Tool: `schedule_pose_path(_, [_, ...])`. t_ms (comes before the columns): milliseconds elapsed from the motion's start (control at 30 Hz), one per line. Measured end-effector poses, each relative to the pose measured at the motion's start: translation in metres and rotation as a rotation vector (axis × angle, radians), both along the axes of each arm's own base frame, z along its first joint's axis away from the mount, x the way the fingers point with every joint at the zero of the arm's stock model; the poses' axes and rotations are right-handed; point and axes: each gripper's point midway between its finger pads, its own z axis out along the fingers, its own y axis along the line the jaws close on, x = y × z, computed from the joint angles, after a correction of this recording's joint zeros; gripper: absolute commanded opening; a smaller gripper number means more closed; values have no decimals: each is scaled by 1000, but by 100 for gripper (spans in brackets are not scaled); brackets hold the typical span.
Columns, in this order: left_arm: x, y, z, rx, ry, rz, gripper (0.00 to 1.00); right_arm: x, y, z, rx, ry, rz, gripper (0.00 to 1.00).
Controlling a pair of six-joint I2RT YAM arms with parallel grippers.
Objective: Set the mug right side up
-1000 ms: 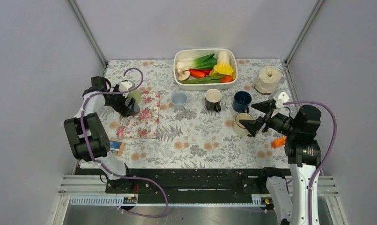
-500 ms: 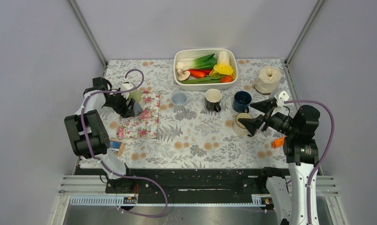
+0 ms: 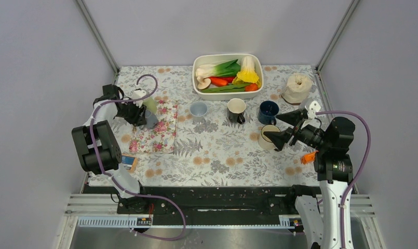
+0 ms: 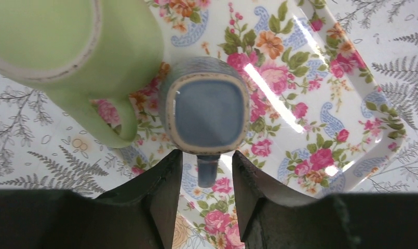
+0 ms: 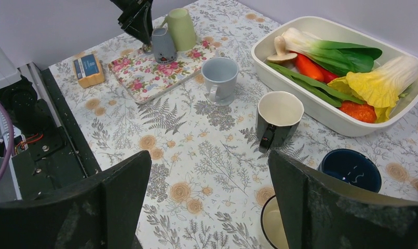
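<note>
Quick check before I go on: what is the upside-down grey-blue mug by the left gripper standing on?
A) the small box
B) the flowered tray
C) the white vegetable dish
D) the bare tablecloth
B: the grey-blue mug sits base-up on the flowered tray, beside the green mug, its handle between the closing fingers of the left gripper.

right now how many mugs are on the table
6: green mug and grey mug upside down on the tray; pale blue mug, black mug, navy mug in a row mid-table; cream mug by the right gripper.
</note>
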Motion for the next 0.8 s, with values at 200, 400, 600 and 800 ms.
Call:
schedule_pose_path(200, [10, 7, 1, 26, -23, 44, 35, -1, 1, -1, 1, 1, 5, 92])
schedule_pose_path(400, [13, 11, 1, 35, -29, 68, 35, -4, 3, -1, 4, 1, 26, 92])
schedule_pose_path(600, [13, 11, -1, 40, -24, 69, 35, -4, 3, -1, 4, -2, 28, 91])
schedule_pose_path(800, [12, 8, -6, 38, -11, 62, 33, -4, 3, 0, 3, -5, 28, 91])
